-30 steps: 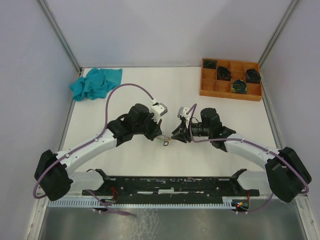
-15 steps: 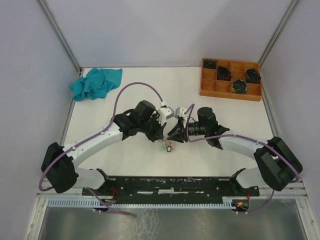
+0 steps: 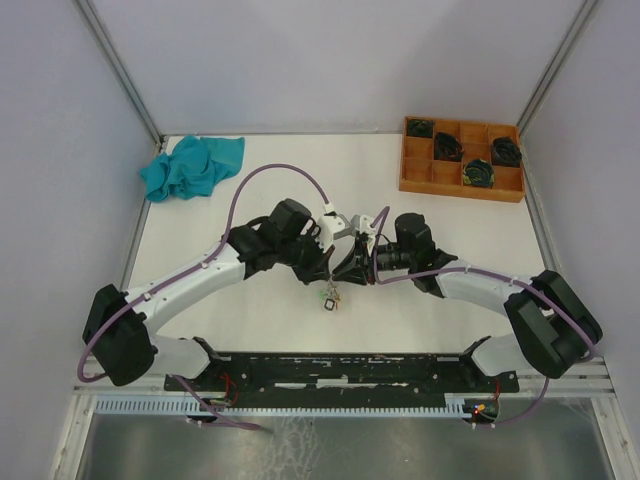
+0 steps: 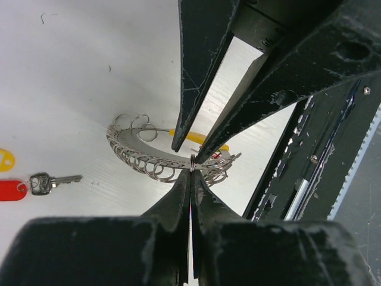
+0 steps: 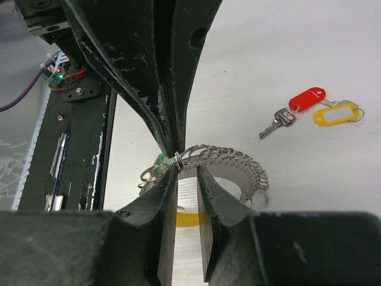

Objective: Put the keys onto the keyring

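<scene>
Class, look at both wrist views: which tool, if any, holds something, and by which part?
The left tool pinches the keyring by a small wire loop on its rim; the right tool is open beside it.

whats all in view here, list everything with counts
keyring: 1, silvery, mid table
long tag: 1, yellow, under the keyring
key: 1, silver with a red tag, on the table beyond the keyring
yellow tag: 1, against the red one; its key is partly visible
green tag: 1, only a sliver by the keyring
cloth: 1, teal, far left corner
tray: 1, orange, far right corner
coils: 4, black with green marks, in tray compartments
table: 1, white
left end effector: 1, black, shut on the keyring's rim
right end effector: 1, black, fingers slightly apart at the keyring
</scene>
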Robot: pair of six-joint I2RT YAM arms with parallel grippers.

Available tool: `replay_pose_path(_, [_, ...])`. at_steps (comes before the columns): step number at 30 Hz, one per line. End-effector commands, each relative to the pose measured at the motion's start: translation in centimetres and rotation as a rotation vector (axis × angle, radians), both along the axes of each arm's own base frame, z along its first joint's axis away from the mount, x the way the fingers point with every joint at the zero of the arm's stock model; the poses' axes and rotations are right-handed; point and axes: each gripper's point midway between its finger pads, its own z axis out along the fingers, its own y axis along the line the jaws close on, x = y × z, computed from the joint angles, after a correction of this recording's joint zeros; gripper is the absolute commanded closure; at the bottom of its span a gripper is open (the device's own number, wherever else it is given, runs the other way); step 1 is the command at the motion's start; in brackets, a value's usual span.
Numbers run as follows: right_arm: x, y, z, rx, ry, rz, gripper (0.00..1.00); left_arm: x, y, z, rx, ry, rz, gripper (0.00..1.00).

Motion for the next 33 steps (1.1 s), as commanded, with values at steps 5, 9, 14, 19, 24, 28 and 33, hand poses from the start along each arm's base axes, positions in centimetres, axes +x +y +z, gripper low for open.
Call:
replay_pose_path(5, [0.0, 1.4, 2.6, 0.066, -0.040, 0.072, 0.78, 0.1, -1.6, 2.0, -0.067, -0.041, -0.090, 0.97])
replay_pose_path(9, [-0.2, 1.6, 2.6, 0.064, -0.030, 0.082, 0.84, 0.1, -1.6, 1.9, -0.066, -0.046, -0.094, 0.97])
replay_pose_path(14, [-0.1, 1.6, 2.6, 0.064, -0.013, 0.067, 0.99, 0.3, -1.6, 2.0, -0.080, -0.063, -0.078, 0.97])
replay_pose_path(19, [0.4, 1.4, 2.5, 0.072, 0.019, -0.006, 0.99, 1.0, -1.2, 1.9, -0.100, -0.083, 0.010, 0.84])
replay_pose_path(24, [0.7, 1.2, 2.4, 0.090, 0.060, -0.066, 0.99, 2.1, -0.8, 2.4, -0.215, -0.140, 0.168, 0.68])
replay_pose_path(28, [0.9, 0.8, 2.1, 0.104, 0.094, -0.128, 0.99, 3.2, 0.0, 4.3, -0.415, -0.213, 0.347, 0.64])
replay_pose_path(33, [0.9, 0.4, 2.0, 0.124, 0.115, -0.180, 0.99, 3.3, 1.8, 5.5, -0.685, -0.269, 0.497, 0.61])
